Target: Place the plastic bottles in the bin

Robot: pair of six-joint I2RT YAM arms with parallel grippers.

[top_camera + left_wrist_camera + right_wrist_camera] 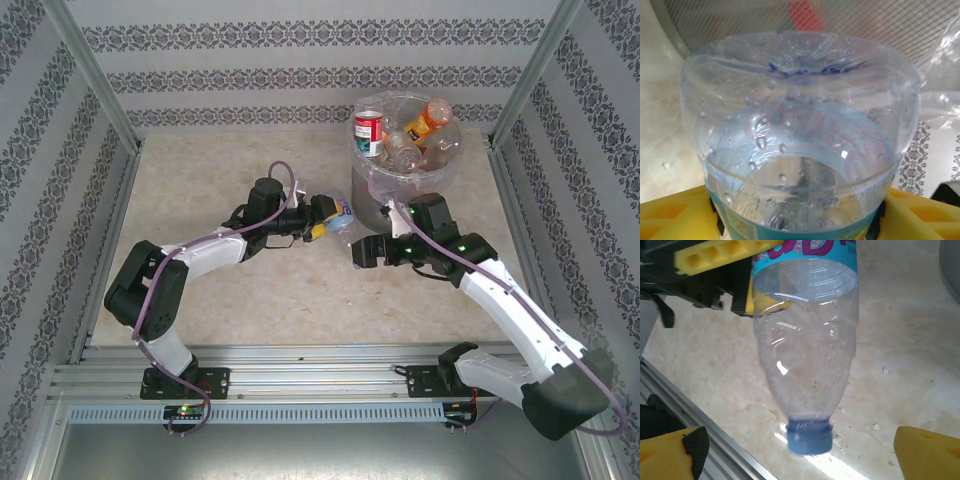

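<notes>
Bottle (pixel 341 212), clear plastic with a blue cap and turquoise-and-purple label, is clamped mid-body by the left gripper (pixel 322 225) just beside the tall grey bag-lined bin (pixel 372 195) at the table's far edge, right of centre, likely ready for dropping in. The right gripper (pixel 362 250) hangs spread wide, empty. The label's lettering is cut off and unreadable.

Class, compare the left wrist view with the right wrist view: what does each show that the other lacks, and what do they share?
Left wrist: the base of the bottle with droplets, the bin wall behind. Right wrist: its blue cap, the open right gripper, a metal rail. Shared: that clear, blue-labelled bottle clamped in the left gripper.
</notes>
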